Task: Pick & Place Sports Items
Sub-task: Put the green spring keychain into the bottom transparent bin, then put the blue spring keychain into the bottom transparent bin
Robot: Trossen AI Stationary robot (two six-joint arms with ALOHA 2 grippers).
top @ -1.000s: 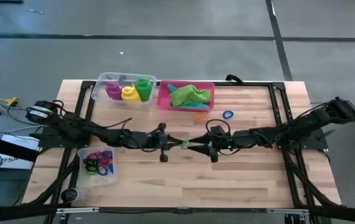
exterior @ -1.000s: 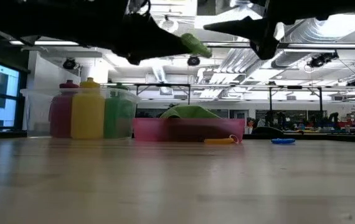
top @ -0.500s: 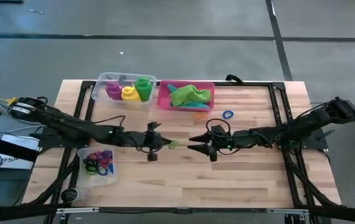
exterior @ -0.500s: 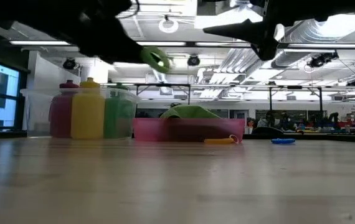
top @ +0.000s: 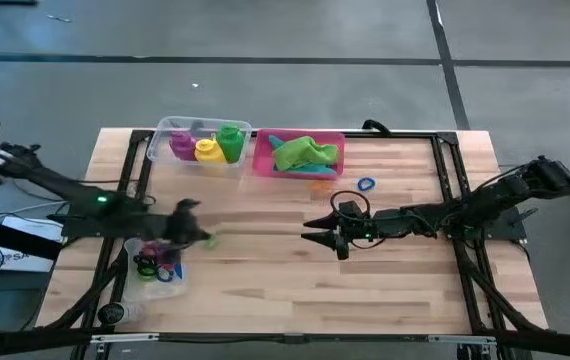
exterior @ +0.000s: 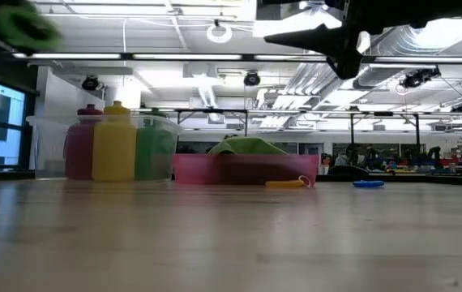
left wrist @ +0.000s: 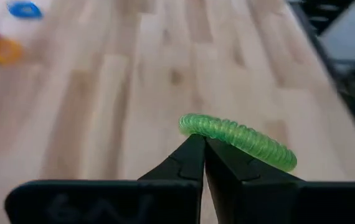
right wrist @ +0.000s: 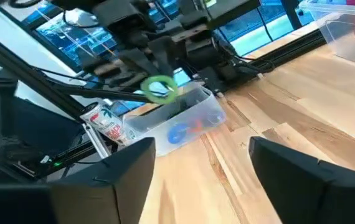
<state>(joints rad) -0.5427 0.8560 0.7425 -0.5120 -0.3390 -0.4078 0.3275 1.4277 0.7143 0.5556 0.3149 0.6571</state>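
My left gripper (left wrist: 203,144) is shut on a green coiled ring (left wrist: 240,138), which also shows in the high view as the ring (top: 208,240) and in the right wrist view as the ring (right wrist: 160,89). It hangs by the right side of a clear tub (top: 155,262) of coloured rings at the near left. Mid-table, my right gripper (top: 310,225) stands open with nothing between its fingers. Purple, yellow and green bottles (top: 205,145) stand in a far tub. A green cloth (top: 305,152) lies in the pink tray. My left gripper pinches one spot of the ring's coil (left wrist: 197,127) between its two fingertips (left wrist: 190,152). The fingers slant downward. The rest of the ring sticks out beyond the tips to one side, lifted clear of the table.
A blue ring (top: 366,185) and an orange ring (top: 320,182) lie on the wood near the pink tray (top: 261,160). The clear tub (top: 165,130) with the bottles stands at the far left. Bare wood stretches across the near middle (top: 295,290).
My left gripper has swung from the table's middle, close to my right gripper's fingertips, toward the left edge and risen, staying shut on the green ring. The ring has travelled with it, clear of the table, to the ring tub.
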